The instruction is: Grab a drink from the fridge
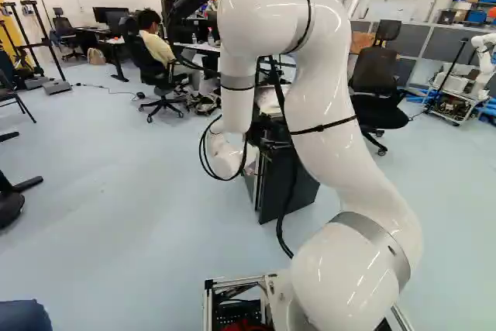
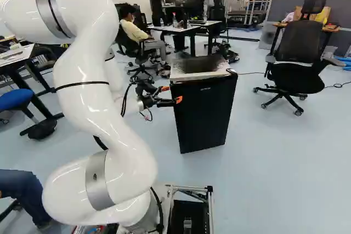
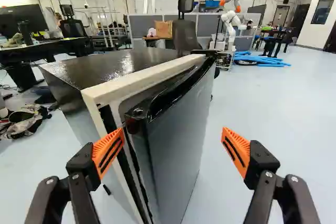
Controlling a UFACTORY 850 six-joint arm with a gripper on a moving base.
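Beside an upper corner of the fridge (image 2: 203, 116), the claw (image 3: 173, 129) is spread wide, gripping nothing. 1 orange pad (image 3: 108, 153) sits by the dark seam (image 3: 108, 117) while the other pad (image 3: 236, 150) stands out past the front of the door (image 3: 176, 124), so the 2 straddle its edge, probably to catch it and swing it open. Whether the nearer 1 touches, I can't tell. No drink shows; presumably it's inside, so the door must come first.
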